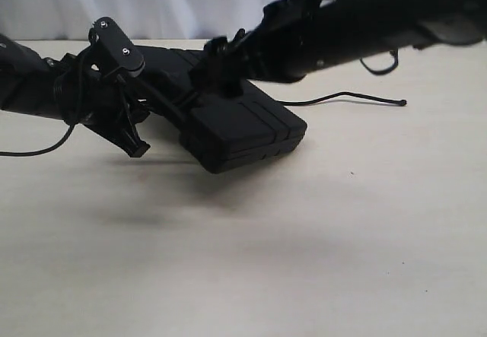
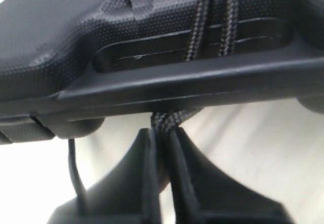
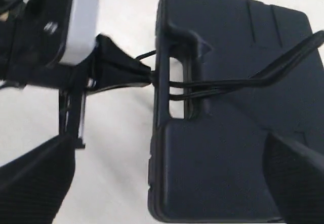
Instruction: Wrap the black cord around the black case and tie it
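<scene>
Black right arm [image 1: 365,17] overhangs black case [image 1: 247,131], black cord [image 1: 346,93] beyond.

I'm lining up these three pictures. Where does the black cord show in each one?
Exterior: black cord trails on the table right of the black case.
Left wrist: two strands cross the case's handle slot, pinched in the left pincer.
Right wrist: cord runs from the slot across the case.
Shared landmark: the case.

Pale tabletop [image 1: 319,261], white backdrop [image 1: 152,2] behind — bg only

Black cord [image 2: 199,21] across black case [image 3: 228,158]
</scene>
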Controlling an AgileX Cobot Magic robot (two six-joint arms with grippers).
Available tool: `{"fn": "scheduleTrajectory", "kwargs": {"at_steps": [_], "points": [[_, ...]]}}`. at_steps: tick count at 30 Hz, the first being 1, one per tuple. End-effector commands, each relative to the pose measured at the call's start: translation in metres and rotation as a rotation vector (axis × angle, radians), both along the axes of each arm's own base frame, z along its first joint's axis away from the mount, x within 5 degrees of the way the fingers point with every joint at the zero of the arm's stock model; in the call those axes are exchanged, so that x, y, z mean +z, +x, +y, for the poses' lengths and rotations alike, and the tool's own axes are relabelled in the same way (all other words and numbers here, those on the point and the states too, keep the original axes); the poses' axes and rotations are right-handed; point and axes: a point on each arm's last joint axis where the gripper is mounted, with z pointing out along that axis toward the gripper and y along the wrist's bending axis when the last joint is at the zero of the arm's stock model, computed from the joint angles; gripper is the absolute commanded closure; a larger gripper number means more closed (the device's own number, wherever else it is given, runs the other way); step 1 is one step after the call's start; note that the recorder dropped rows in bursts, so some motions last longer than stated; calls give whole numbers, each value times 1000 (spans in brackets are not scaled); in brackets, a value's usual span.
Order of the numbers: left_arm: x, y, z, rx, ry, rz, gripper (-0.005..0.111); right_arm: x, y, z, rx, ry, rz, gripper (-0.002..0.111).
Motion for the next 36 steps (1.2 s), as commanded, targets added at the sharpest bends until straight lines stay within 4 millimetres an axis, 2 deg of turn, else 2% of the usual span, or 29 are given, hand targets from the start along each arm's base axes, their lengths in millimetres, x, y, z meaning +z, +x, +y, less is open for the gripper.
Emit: {"fn": "scheduleTrajectory", "kwargs": {"at_steps": [1, 3, 6, 9, 13, 15, 18, 22, 24, 27, 32, 34, 36], "points": [[5, 2, -1, 10, -13, -17, 107, 2, 56, -17, -98, 91, 173, 16], [5, 2, -1, 10, -13, -17, 107, -7, 80, -23, -189, 128, 226, 16], [5, 2, -1, 10, -13, -17, 107, -23, 104, -24, -247, 148, 286, 16], [5, 2, -1, 12, -12, -19, 107, -35, 119, -18, -242, 142, 303, 20], [5, 2, -1, 12, -12, -19, 107, -47, 129, -6, -226, 145, 321, 34], [5, 2, -1, 12, -12, -19, 107, -54, 132, -5, -239, 146, 342, 46], [5, 2, -1, 12, -12, -19, 107, -55, 132, -6, -238, 133, 344, 73], [5, 2, -1, 12, -12, -19, 107, -48, 129, -6, -212, 126, 324, 102], [5, 2, -1, 10, -13, -17, 105, -43, 127, -6, -203, 126, 318, 104], [5, 0, -3, -13, -24, 0, 94, -36, 124, -7, -197, 130, 311, 104], [8, -2, -5, -34, -33, 5, 63, -29, 121, -8, -181, 133, 299, 104], [16, -5, -6, -46, -45, -12, 54, -27, 120, -7, -165, 129, 288, 104], [29, -9, -7, -64, -61, -36, 49, -26, 120, -7, -149, 129, 280, 104]]}}
